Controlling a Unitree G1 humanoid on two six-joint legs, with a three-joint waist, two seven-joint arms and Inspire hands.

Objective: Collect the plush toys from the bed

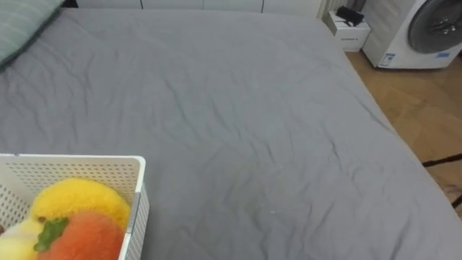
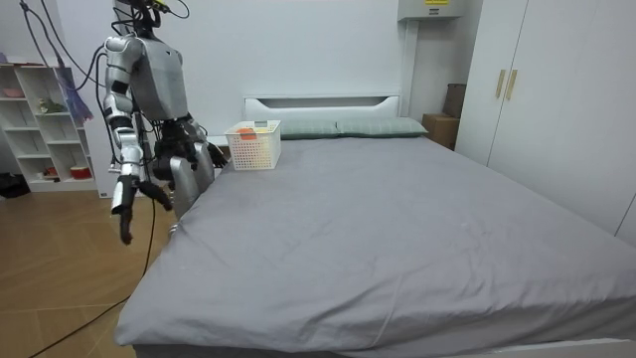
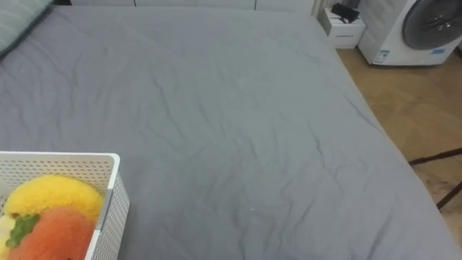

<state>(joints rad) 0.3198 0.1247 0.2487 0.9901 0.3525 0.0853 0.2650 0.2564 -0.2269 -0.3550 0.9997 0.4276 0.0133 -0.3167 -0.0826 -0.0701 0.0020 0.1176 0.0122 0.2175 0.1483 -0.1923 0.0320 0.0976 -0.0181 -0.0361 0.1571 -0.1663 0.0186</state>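
Toys [image 1: 78, 217] in basket [image 1: 140, 177], right robot hand [image 2: 125, 221] apart

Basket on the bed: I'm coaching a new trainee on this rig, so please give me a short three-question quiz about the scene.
1. What lies in the white basket? A) a yellow plush and an orange plush; B) two blue blocks; C) nothing.
2. True or false: the basket stands on the floor beside the bed.
3. Fill in: in the eye views, the striped pillow lies at the bed's far ____ corner.

Key: 1 A; 2 false, it stands on the bed; 3 left.
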